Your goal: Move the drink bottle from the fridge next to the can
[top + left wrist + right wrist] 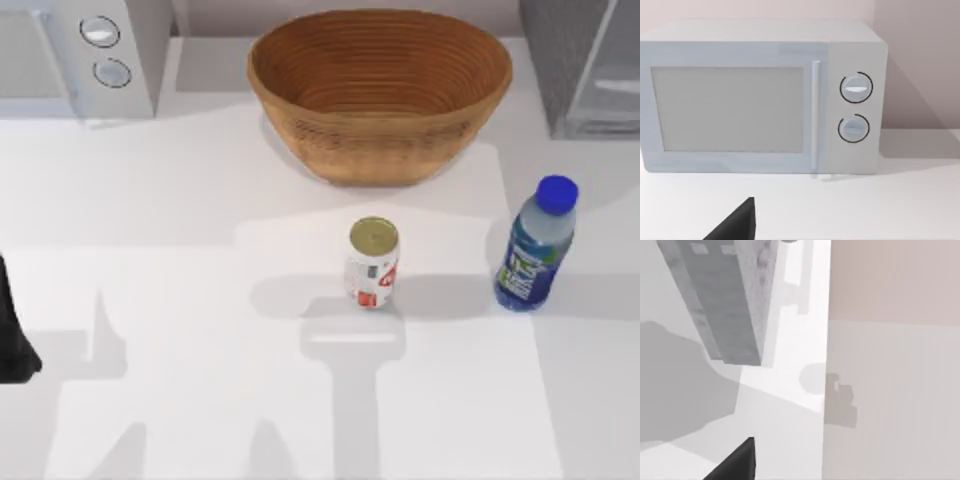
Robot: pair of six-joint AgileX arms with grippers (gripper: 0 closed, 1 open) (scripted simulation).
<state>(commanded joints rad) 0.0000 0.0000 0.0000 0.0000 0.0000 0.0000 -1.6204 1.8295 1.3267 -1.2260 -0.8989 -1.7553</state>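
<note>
1. Top view: the bottle (536, 245) stands upright on the table (200, 300), right of the can (373, 263) and well apart from it.
2. Fridge (580, 60) sits at the back right, microwave (80, 50) back left, basket (380, 90) between them.
3. Left arm (15, 330) pokes in at the left edge; whether its claw is open I cannot tell.
4. Right wrist view: a dark finger (737, 462) over the table beside the fridge (725, 300); its claw's spread I cannot tell either.

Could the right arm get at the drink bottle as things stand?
Probably yes: the drink bottle stands upright on open table at the right side, apart from the can and the fridge, with nothing crowding it.
</note>
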